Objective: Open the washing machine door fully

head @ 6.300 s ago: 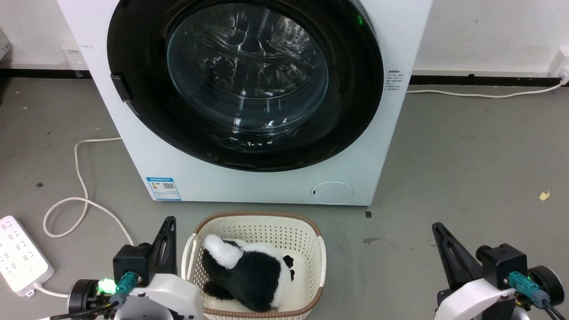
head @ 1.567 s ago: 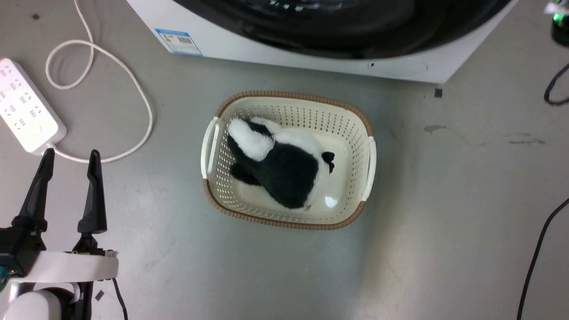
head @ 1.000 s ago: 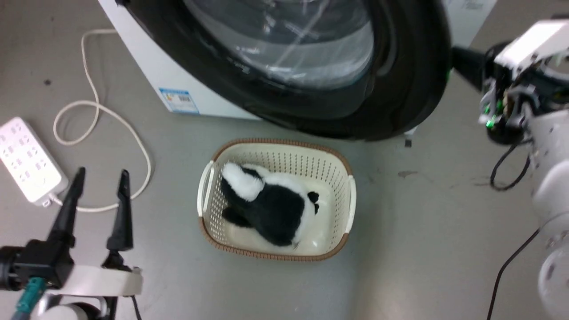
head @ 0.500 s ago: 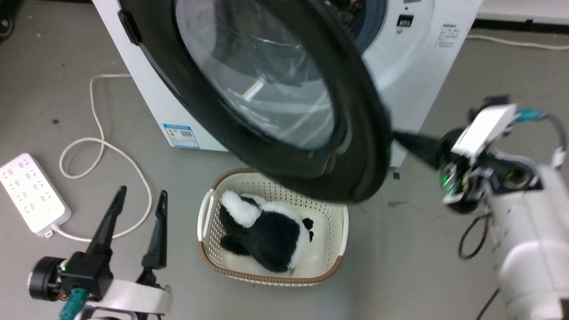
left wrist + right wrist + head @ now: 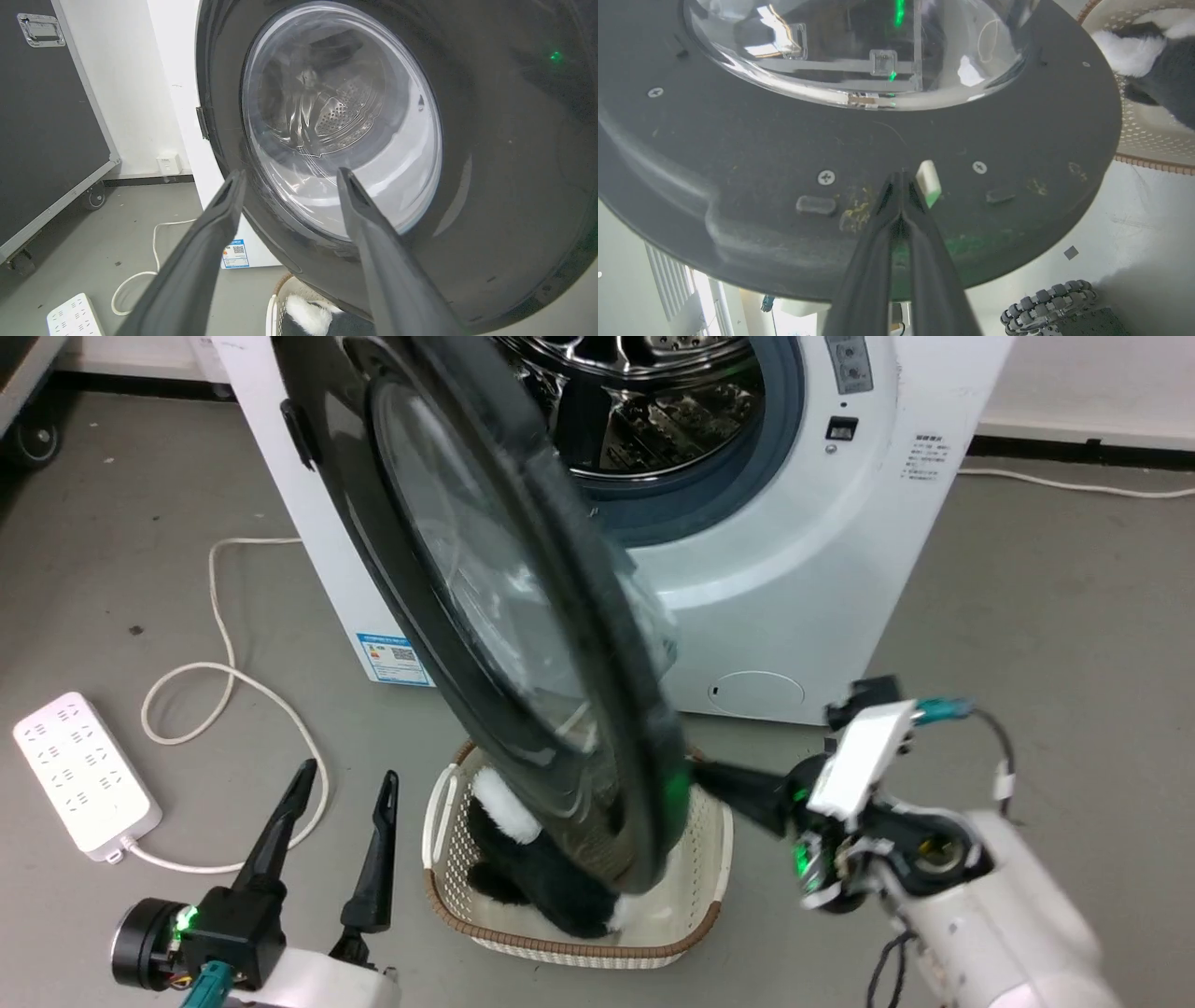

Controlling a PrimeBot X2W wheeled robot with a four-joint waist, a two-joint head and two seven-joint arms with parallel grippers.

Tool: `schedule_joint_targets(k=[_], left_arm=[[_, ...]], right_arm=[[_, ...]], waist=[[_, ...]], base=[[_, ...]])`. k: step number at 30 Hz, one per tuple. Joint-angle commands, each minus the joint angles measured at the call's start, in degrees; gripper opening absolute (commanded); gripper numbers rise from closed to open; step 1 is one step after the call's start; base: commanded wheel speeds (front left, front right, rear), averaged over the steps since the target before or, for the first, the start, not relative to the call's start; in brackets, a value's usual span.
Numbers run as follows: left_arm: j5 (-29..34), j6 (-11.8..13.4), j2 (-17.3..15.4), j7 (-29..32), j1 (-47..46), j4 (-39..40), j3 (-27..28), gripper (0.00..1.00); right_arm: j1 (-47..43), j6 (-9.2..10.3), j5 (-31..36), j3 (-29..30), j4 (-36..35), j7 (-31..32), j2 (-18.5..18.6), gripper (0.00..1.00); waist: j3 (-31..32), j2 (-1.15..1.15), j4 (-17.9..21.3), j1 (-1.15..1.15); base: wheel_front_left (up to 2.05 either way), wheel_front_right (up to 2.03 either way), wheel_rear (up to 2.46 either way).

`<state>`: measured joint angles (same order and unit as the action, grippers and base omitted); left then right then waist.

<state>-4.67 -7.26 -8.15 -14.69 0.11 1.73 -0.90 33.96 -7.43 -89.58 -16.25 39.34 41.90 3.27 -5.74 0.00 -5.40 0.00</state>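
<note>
The washing machine door (image 5: 523,644) stands well out from the washing machine (image 5: 794,569), its lower edge over the basket (image 5: 714,859) on the floor. The right gripper (image 5: 901,179), pinched shut on nothing, meets the door's inner face beside a white latch (image 5: 928,183), seemingly touching. The left gripper (image 5: 347,773) hangs spread wide, empty.

The door (image 5: 523,644), shut flat on the machine (image 5: 794,588) six seconds ago and half swung out a moment ago, now stands almost edge-on in the head view, baring the drum (image 5: 653,392) and the grey-blue ring (image 5: 747,495) behind it. The right pincer (image 5: 901,176), then resting at the lower right, now has its closed tips at the door's inner face, just beside the white latch (image 5: 928,182). The door's lower rim now hangs over the basket (image 5: 439,803) and hides part of the plush toy (image 5: 499,803), which lay in full sight before.
</note>
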Motion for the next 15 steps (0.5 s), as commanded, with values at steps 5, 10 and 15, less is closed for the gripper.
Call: schedule_joint_targets(k=[5, 10, 15], left_arm=[[-0.46, -0.23, 0.41, -0.3, 1.92, -0.98, -0.46, 1.0], [-1.79, -0.23, 0.61, -0.3, 2.41, -2.7, -0.84, 1.0], [-5.41, -0.23, 1.18, -0.3, 2.68, -4.52, -1.28, 1.0]], right_arm=[[-2.77, -0.06, -5.59, -8.27, -2.44, -3.47, -0.39, 0.0], [-2.77, -0.06, -8.99, -13.99, -2.94, -6.94, -0.39, 0.0], [-1.98, -0.06, -9.37, -14.95, -3.14, -10.98, 0.39, 0.35]], waist=[[0.48, 0.0, -0.81, 0.0], [0.68, 0.0, -1.33, 0.0], [1.6, 0.0, -0.76, 0.0]], base=[[0.0, 0.0, 0.0], [0.0, 0.0, 0.0], [0.0, 0.0, 0.0]])
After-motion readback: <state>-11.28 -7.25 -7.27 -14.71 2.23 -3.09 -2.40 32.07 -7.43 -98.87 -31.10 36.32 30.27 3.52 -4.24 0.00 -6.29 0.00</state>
